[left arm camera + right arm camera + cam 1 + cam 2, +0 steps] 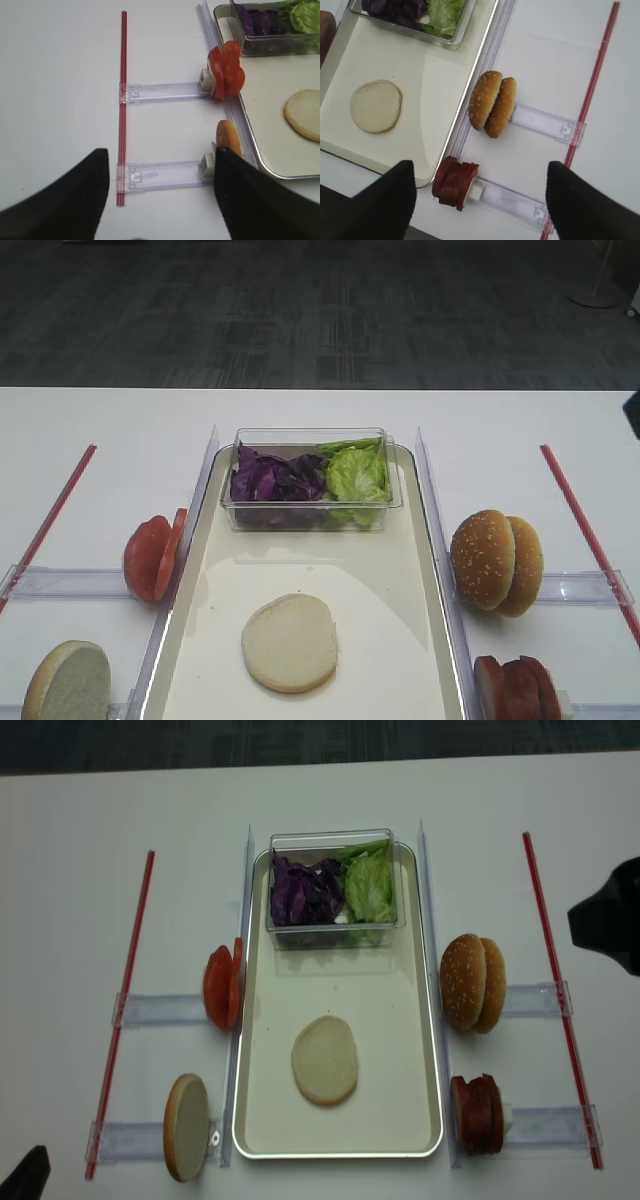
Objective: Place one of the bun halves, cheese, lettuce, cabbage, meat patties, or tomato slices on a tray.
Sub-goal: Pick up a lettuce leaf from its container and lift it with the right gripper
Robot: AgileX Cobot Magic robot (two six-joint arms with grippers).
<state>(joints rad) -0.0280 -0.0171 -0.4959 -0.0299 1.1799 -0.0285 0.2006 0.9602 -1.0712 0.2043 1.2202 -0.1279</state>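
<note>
The cream tray (385, 585) (390, 1050) holds one pale bun half (289, 642) (376, 106) lying flat. Lettuce (355, 475) and purple cabbage (275, 478) fill a clear tub at its far end. Right of the tray stand sesame bun halves (496, 561) (492, 103) and meat patties (517, 688) (455, 182). Tomato slices (153, 557) (226, 69) and another bun half (68, 680) (228, 137) stand on the left. My right gripper (479, 165) hovers open off to the right of the tray, holding nothing. Over the left holders, my left gripper (161, 150) is open and empty. Cheese is out of view.
Red strips (585, 530) (50, 515) run along both outer sides of the table. Clear plastic holders (580, 587) (160, 175) carry the upright food. Clear divider walls (432, 510) flank the tray. The clear tub (310, 510) takes up the tray's far end.
</note>
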